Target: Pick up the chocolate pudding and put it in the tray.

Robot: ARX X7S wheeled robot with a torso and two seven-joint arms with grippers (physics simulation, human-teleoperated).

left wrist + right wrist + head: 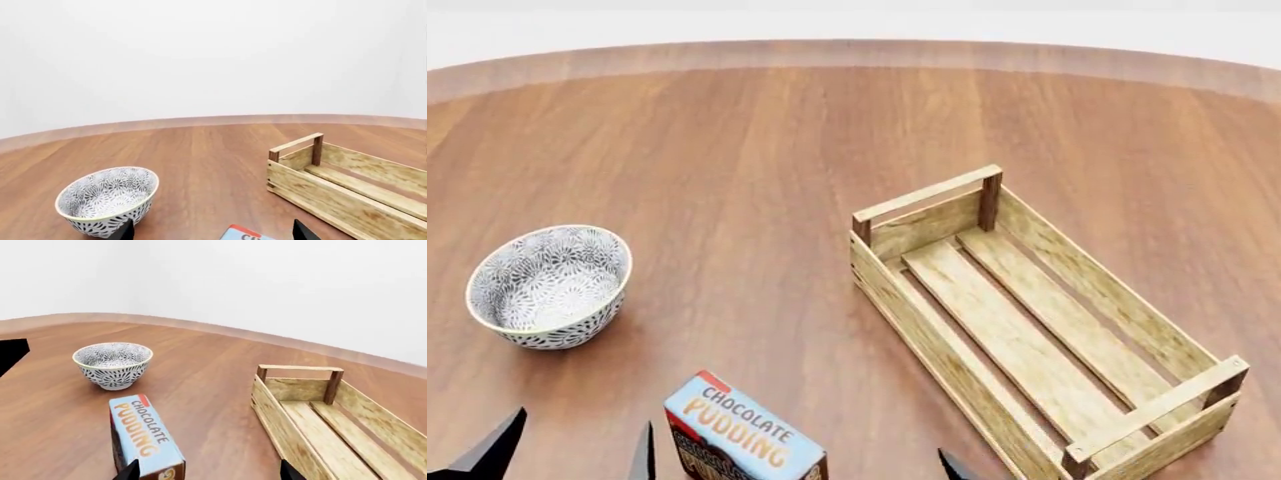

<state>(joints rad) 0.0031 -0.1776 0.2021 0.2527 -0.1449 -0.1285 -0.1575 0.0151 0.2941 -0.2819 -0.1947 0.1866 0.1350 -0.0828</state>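
The chocolate pudding [742, 431] is a light-blue carton with orange lettering and dark brown sides, on the wooden table near its front edge. It also shows in the right wrist view [143, 438], and only its corner shows in the left wrist view [244, 234]. The tray [1094, 290] is a light-wood slatted crate to its right, empty, and it also shows in both wrist views [320, 192] [280, 420]. My left gripper [569, 456] [213, 232] is open and empty, just left of the carton. My right gripper [210, 472] is open and empty between carton and tray; one of its fingertips [952, 466] shows in the head view.
A white-and-grey patterned bowl [549, 285] stands at the left of the table, close to my left gripper [108, 200] [113, 365]. The round table's far edge [854, 50] curves along the back, with a plain white wall behind it.
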